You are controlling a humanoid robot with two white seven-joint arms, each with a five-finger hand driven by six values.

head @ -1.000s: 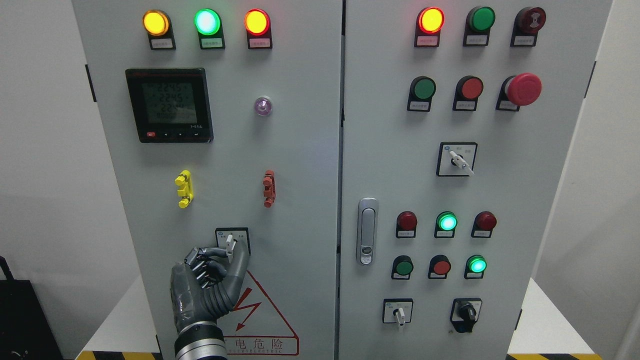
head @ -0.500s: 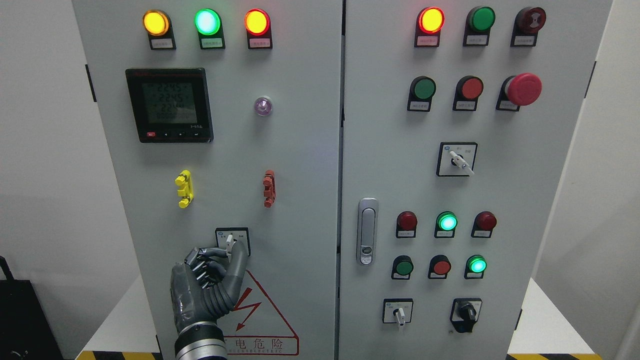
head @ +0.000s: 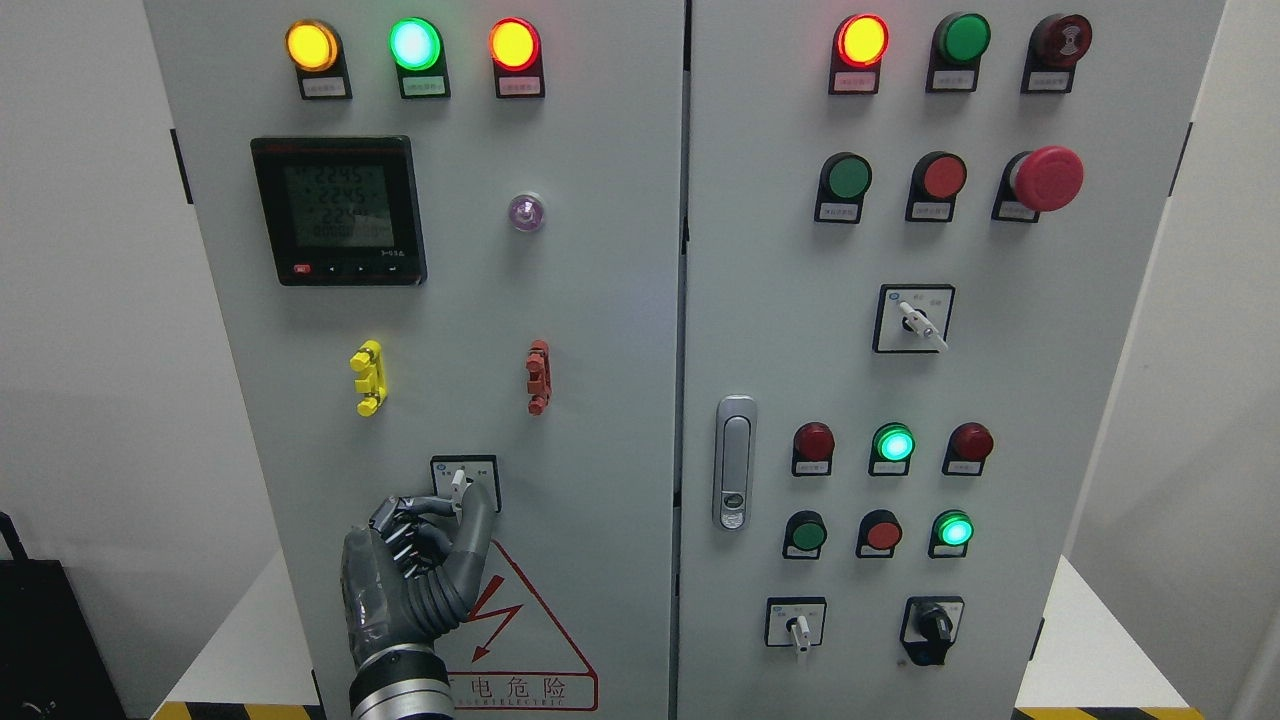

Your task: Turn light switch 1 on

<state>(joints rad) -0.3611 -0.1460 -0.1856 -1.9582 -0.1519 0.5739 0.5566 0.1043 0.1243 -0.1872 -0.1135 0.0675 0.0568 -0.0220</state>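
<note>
Low on left cabinet door [head: 600, 330]: switch [head: 459, 484], white lever upright. Left hand [head: 420, 560] directly below, thumb and curled fingers [head: 478, 520] pinching lever's lower end. Warning triangle [head: 525, 625] beside wrist. Right hand out of view.

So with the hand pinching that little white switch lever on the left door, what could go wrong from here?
The left hand holds the small white lever only by its fingertips, so it could slip off mid-turn. The lever looks thin, and too much force might bend it. The wrist covers part of the warning sticker, so clearance at the panel looks tight.
</note>
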